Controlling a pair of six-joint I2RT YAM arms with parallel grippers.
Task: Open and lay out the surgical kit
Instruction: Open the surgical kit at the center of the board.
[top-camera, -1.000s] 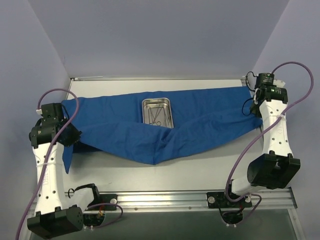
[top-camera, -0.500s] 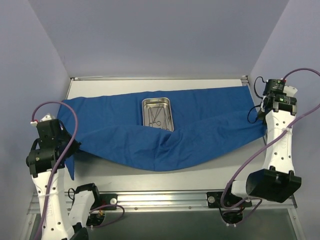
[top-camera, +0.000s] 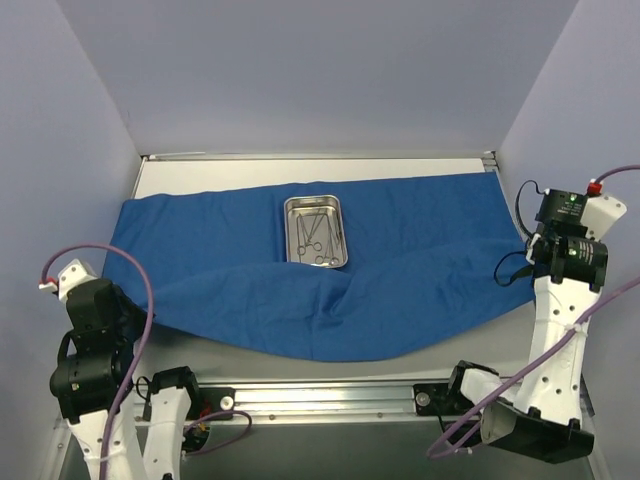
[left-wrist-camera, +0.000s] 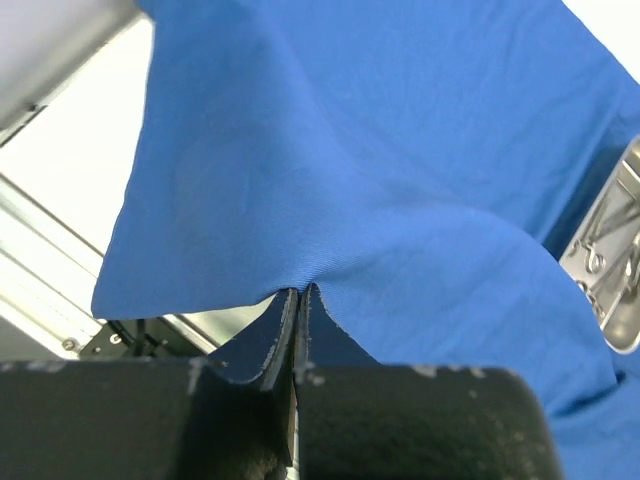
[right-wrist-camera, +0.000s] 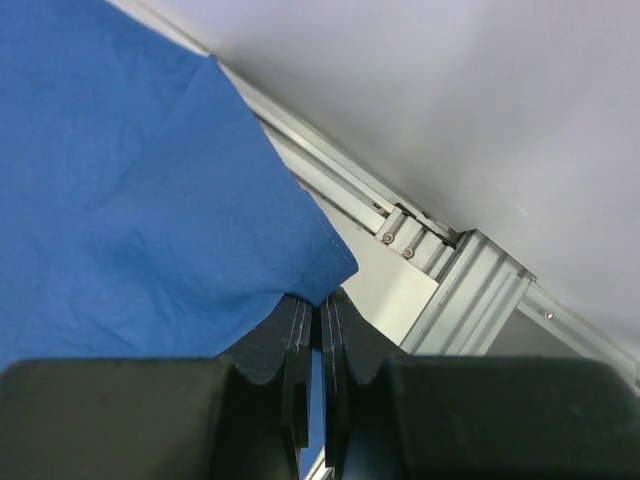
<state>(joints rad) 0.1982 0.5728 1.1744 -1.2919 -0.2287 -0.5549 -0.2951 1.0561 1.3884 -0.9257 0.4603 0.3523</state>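
The blue cloth wrap (top-camera: 420, 240) lies spread nearly across the table, with soft folds along its near edge. On its middle sits the steel tray (top-camera: 335, 212), uncovered, with thin scissor-like instruments (top-camera: 313, 238) inside. At the near left, my left gripper (top-camera: 128, 305) is shut on the cloth's edge (left-wrist-camera: 400, 150), fingertips pinching a pucker of fabric. The tray (left-wrist-camera: 622, 322) and instruments (left-wrist-camera: 608, 235) show at the right edge of the left wrist view. At the right side, my right gripper (top-camera: 528, 268) is shut on the cloth's corner (right-wrist-camera: 120, 180).
A metal rail (top-camera: 330, 395) runs along the near table edge between the arm bases, and another rail (top-camera: 300, 156) along the back. Violet walls close in on both sides. A rail corner bracket (right-wrist-camera: 470, 280) lies just past the cloth's right corner.
Both arms have drawn back toward the near edge and outward, pulling the cloth with them. The fold that lapped over the tray's near end has flattened and the cloth lies wider.
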